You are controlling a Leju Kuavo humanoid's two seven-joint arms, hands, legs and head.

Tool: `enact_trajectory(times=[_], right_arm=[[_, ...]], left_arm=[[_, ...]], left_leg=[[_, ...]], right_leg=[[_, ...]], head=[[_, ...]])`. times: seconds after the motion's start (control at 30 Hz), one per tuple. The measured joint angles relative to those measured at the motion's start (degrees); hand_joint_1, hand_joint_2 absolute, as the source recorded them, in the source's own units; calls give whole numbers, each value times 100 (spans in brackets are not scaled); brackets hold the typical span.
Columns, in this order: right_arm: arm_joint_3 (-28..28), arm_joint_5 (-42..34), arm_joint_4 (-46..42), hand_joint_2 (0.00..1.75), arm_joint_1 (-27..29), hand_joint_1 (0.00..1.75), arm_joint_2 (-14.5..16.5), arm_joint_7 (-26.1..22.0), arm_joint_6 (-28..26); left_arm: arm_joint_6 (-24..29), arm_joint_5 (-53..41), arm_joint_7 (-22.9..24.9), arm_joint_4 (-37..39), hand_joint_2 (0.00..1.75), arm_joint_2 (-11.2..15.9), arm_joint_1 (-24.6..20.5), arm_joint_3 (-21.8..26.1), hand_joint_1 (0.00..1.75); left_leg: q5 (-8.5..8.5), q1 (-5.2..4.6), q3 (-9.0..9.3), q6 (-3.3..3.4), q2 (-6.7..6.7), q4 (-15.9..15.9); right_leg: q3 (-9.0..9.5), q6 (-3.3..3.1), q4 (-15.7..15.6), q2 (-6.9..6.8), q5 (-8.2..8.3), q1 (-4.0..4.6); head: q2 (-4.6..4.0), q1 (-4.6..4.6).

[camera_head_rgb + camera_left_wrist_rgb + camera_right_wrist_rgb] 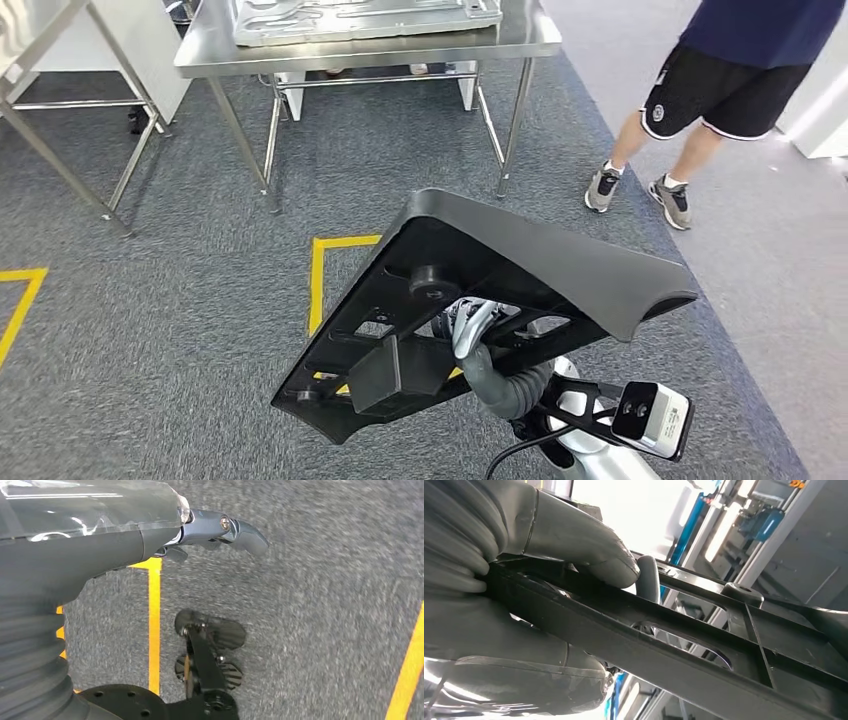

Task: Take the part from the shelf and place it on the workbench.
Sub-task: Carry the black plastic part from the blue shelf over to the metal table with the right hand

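The part (pixel 520 260) is a large black moulded plastic panel, tilted, with its ribbed underside turned toward me. My right hand (pixel 475 335) grips it from below through an opening in the ribs, holding it up over the carpet. In the right wrist view the thumb (pixel 589 555) presses on a dark rib of the part (pixel 724 645). The steel workbench (pixel 530 38) stands ahead at the top of the head view, apart from the part. My left hand (pixel 210 527) hangs over the floor with its fingers extended and nothing in it.
A silver pressed metal panel (pixel 360 15) lies on the workbench. A second steel frame table (pixel 60 110) stands at the left. A person (pixel 720 90) in dark shorts stands at the right of the workbench. Yellow tape lines (pixel 318 280) mark the grey carpet.
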Motion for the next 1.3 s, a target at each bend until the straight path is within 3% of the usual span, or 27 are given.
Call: enact_trajectory(times=[0.03,0.1,0.13,0.2,0.23,0.3,0.33,0.37,0.4,0.47,0.5,0.57,0.67,0.7,0.77,0.8,0.83,0.87,0.9,0.93,1.0,1.03,1.17,1.23,1.3], right_arm=[[1,-1,0,175,-6,175,6,1,-4],[1,-3,-2,175,-10,175,10,1,-13],[1,-3,-7,175,-11,175,10,1,-15],[1,11,-14,175,-27,175,10,4,-23],[1,30,-16,175,-33,175,11,7,-28],[1,76,-11,175,-30,175,13,13,-39],[1,96,-9,175,-26,175,12,15,-42],[1,109,-8,175,-24,175,11,16,-44],[1,124,-9,175,-23,175,11,16,-46],[1,159,-14,175,-23,175,12,15,-52],[1,174,-18,175,-22,175,12,14,-58],[1,188,-25,175,-11,175,13,14,-69],[1,191,-48,175,-4,175,16,14,-72],[1,191,-55,175,-3,175,23,14,-68],[1,192,-61,175,10,175,37,14,-61],[1,193,-61,175,24,175,43,14,-57],[1,196,-61,175,39,175,45,13,-54],[1,201,-61,175,54,175,47,12,-52],[1,213,-62,175,65,175,48,11,-52],[1,228,-62,175,76,175,49,9,-54],[1,256,-63,175,93,175,49,6,-63],[1,264,-63,175,103,175,50,4,-67],[-5,274,-68,175,138,175,49,1,-77],[-16,277,-77,175,140,175,49,1,-81],[-25,278,-81,175,157,175,49,1,-87]], left_arm=[[-1,2,1,0,175,6,0,0,0],[-4,6,1,0,175,5,-1,0,0],[-8,7,1,-1,175,6,-8,0,0],[-21,1,-2,-2,175,3,-18,0,0],[-29,-5,-3,-2,175,7,-14,0,0],[-43,-19,-4,-1,175,8,5,0,0],[-46,-22,-4,-1,175,9,11,0,0],[-49,-24,-4,-1,175,9,12,0,0],[-52,-25,-4,0,175,8,8,-1,0],[-57,-24,-4,0,175,8,-3,-1,0],[-58,-22,-4,0,175,8,-6,-1,0],[-59,-19,-3,0,175,9,-7,0,0],[-59,-16,-4,0,175,8,-12,-1,0],[-58,-15,-5,0,175,8,-13,-1,0],[-57,-12,-9,0,175,8,-3,0,0],[-56,-11,-12,0,175,8,6,0,0],[-56,-13,-15,0,175,8,15,0,0],[-56,-14,-21,0,175,8,22,0,0],[-57,-16,-27,0,175,8,28,-1,0],[-58,-19,-33,0,175,9,30,-1,0],[-66,-21,-44,0,175,21,28,-2,0],[-69,-22,-49,0,175,27,27,-2,0],[-72,-22,-60,0,175,32,34,-2,0],[-72,-22,-62,0,175,31,28,-2,0],[-72,-22,-64,0,175,31,25,-2,0]], left_leg=[[-12,-12,25,16,-23,-59],[23,-18,45,54,80,-111],[45,-5,64,83,135,-148],[81,25,92,130,241,-217],[82,20,94,142,287,-227],[77,14,84,148,382,-223],[73,15,81,145,422,-218],[68,16,81,138,450,-211],[59,17,85,125,467,-200],[31,7,91,78,483,-167],[19,-3,91,45,486,-154],[6,-16,95,-31,495,-155],[-99,11,59,-129,474,-32],[-237,20,-47,-145,449,209],[-608,26,-437,-162,408,1006],[-733,26,-640,-166,399,1384],[-749,25,-765,-163,396,1584],[-647,24,-779,-151,394,1557],[-443,21,-674,-127,392,1290],[-197,14,-490,-89,385,869],[67,-20,-161,-11,364,156],[88,-41,-82,20,354,-22],[36,-38,34,127,355,-165],[10,-22,120,176,361,-199],[-38,-23,163,195,366,-198]], right_leg=[[-20,37,0,53,10,-17],[-42,115,-11,135,28,-41],[-55,151,18,76,2,-32],[-226,212,388,-224,-239,-20],[-403,242,755,-395,-438,-32],[-755,293,1474,-531,-727,-76],[-816,312,1604,-548,-727,-98],[-748,325,1487,-558,-612,-116],[-562,330,1148,-572,-422,-132],[-124,296,330,-626,-132,-133],[7,262,79,-639,-73,-119],[49,181,-16,-621,-77,-77],[73,58,-59,-581,-68,-93],[89,21,-78,-575,-67,-102],[103,-29,-82,-562,-87,-82],[110,-41,-79,-549,-99,-67],[124,-48,-77,-532,-112,-51],[148,-50,-75,-511,-129,-38],[184,-46,-74,-494,-151,-27],[225,-39,-74,-480,-179,-20],[274,2,-69,-460,-230,-3],[278,32,-72,-453,-246,-5],[245,176,110,-467,-276,-21],[-5,240,587,-501,-510,-44],[-477,293,1327,-513,-806,-69]], head=[[0,0],[0,0],[0,1],[0,2],[0,2],[0,2],[0,1],[0,1],[0,1],[0,1],[0,1],[0,1],[0,1],[0,1],[0,0],[0,1],[0,1],[0,1],[0,1],[0,1],[0,1],[0,1],[0,1],[0,1],[0,1]])
